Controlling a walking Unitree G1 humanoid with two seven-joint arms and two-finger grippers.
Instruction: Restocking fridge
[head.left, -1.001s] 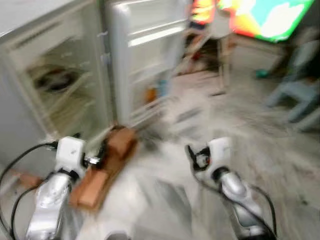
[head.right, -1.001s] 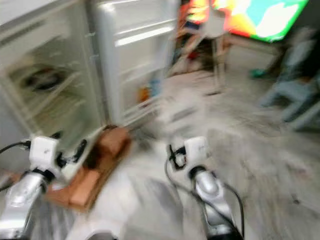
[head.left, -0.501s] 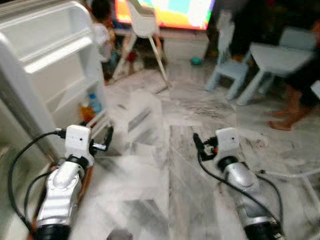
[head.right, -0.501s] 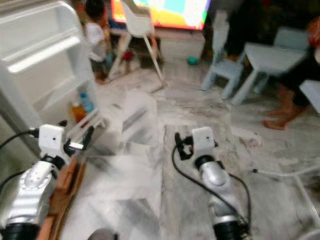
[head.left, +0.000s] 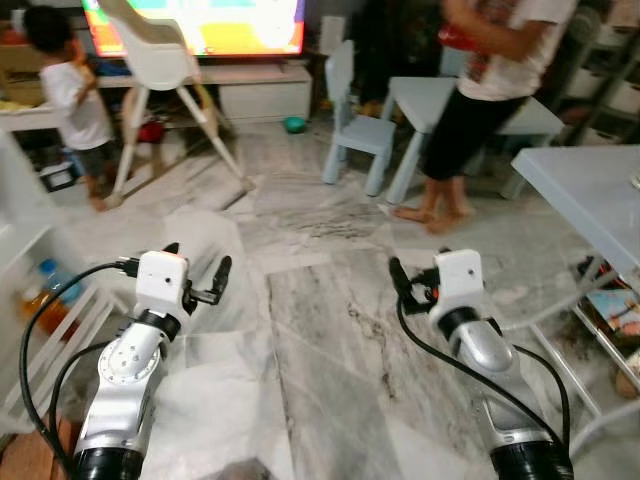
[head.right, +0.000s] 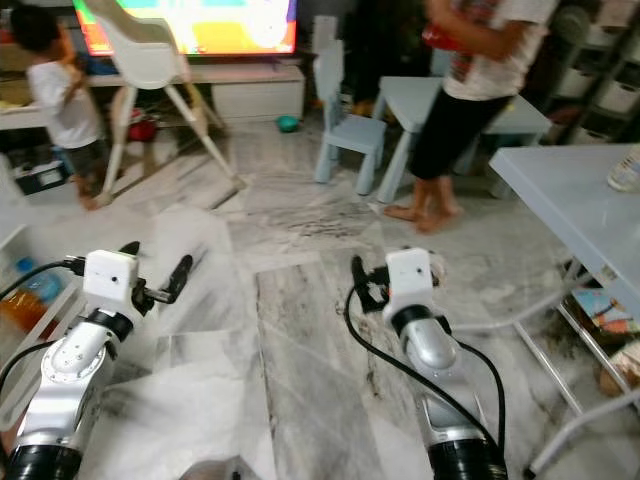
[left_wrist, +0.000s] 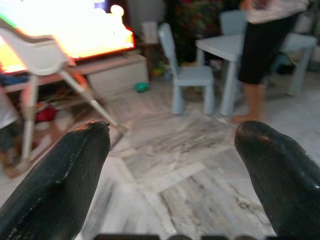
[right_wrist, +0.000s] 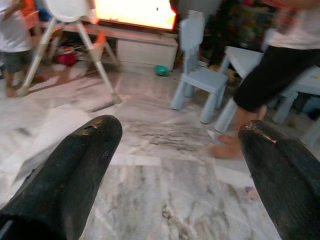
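Both empty: left gripper (head.left: 196, 276) and right gripper (head.left: 400, 281) spread open above grey marble floor (head.left: 330, 340). White fridge door shelf (head.left: 45, 320) at far left, nearer left gripper.

Grey-veined marble floor (head.left: 330, 330) runs across the room. At the far wall a bright screen (head.left: 215, 25) glows above a low white cabinet (head.left: 262, 92). A white high chair (head.left: 165, 70) stands before it, a small person (head.left: 70, 100) beside it. A pale blue child's chair (head.left: 355, 130) sits next to a low blue table (head.left: 440, 95), where another person (head.left: 480, 100) stands barefoot. A grey tabletop (head.left: 590, 195) fills the right edge.
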